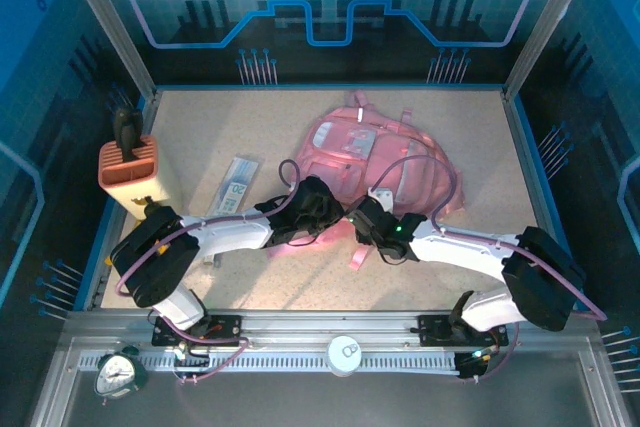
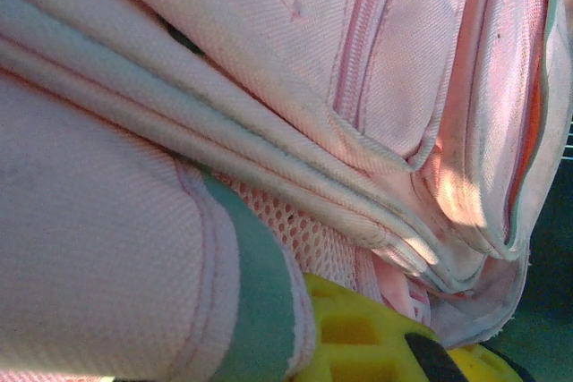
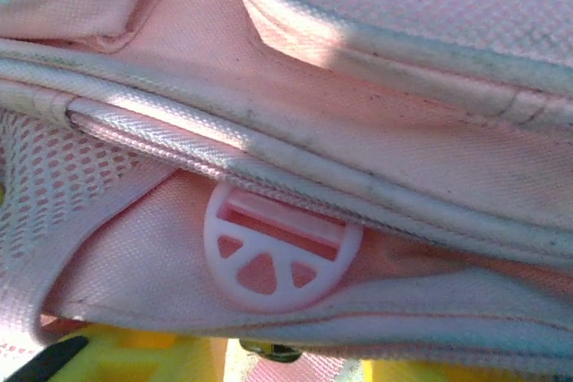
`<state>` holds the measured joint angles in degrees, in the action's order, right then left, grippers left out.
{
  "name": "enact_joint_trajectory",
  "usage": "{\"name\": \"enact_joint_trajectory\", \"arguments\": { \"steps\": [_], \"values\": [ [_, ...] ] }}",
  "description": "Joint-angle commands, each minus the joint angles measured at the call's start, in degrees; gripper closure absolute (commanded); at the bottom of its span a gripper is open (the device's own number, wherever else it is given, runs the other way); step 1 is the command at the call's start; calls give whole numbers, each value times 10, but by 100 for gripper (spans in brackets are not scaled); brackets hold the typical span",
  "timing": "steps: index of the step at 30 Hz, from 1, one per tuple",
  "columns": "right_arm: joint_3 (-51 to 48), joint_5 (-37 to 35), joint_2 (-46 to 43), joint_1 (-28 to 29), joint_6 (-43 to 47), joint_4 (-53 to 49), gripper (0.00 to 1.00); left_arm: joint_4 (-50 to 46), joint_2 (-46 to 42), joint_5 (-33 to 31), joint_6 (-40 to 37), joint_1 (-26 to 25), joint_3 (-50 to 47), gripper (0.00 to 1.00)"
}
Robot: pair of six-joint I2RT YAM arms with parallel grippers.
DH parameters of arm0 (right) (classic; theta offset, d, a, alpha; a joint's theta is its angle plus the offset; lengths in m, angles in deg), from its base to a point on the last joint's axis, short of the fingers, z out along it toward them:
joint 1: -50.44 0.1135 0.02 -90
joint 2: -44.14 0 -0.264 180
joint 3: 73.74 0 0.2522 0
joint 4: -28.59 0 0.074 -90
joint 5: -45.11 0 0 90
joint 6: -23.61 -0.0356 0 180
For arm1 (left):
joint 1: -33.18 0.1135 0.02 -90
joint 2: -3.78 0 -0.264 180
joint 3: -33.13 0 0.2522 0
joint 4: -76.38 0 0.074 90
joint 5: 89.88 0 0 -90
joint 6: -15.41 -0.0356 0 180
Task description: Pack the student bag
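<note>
Top view, bag: large soft pink fabric student bag (image 1: 385, 157) lies flat, right of table centre; left gripper (image 1: 318, 209) and right gripper (image 1: 362, 215) at its near edge.
Top view, outside: clear flat packet (image 1: 238, 185) and orange ribbed box (image 1: 128, 162), left of the bag.
Left wrist: left gripper closed, apparently pinching bag fabric by its yellow finger (image 2: 358, 342).
Right wrist: cannot tell the right gripper's width; round pink plastic buckle (image 3: 279, 248) close by.
Progress: early; these 2 items look unpacked.
</note>
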<state>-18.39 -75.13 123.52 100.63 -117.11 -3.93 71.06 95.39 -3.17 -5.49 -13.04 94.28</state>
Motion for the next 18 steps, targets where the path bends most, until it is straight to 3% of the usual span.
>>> {"name": "enact_joint_trajectory", "arguments": {
  "steps": [1, 7, 13, 18],
  "values": [
    [-7, -34, -20, -5, -16, -5, 65, 25, -35, 14, -14, -12, 0, 100],
    [-1, -13, -16, -8, -6, -1, 76, 19, -34, 13, -22, -12, 7, 100],
    [23, -14, 18, -11, 32, 17, 61, 19, -33, 15, -23, -12, 11, 100],
    [28, -31, 25, -19, 44, 15, 73, 17, -40, 10, -25, -12, 4, 100]
  ]
}}
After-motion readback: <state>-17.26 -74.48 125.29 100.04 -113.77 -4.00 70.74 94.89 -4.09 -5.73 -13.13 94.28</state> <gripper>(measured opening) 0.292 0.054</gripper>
